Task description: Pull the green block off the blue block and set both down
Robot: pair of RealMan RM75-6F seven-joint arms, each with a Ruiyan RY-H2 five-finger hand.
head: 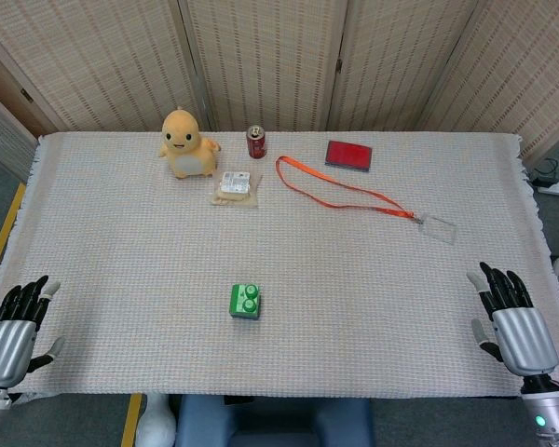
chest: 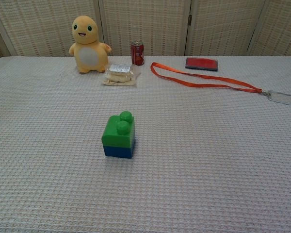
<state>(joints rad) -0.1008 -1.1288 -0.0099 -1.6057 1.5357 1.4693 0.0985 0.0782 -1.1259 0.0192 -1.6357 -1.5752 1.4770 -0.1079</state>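
Both hands, left hand (head: 17,333) and right hand (head: 512,321), are spread and empty. The green block (chest: 119,132) sits on the blue block (chest: 118,151), midway between them. Grip each block separately; pull straight apart.

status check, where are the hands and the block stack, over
Left hand and right hand open, at the table's near corners, holding nothing. Green plastic block still stacked on blue plastic block, mid-table. Nothing near the stack.
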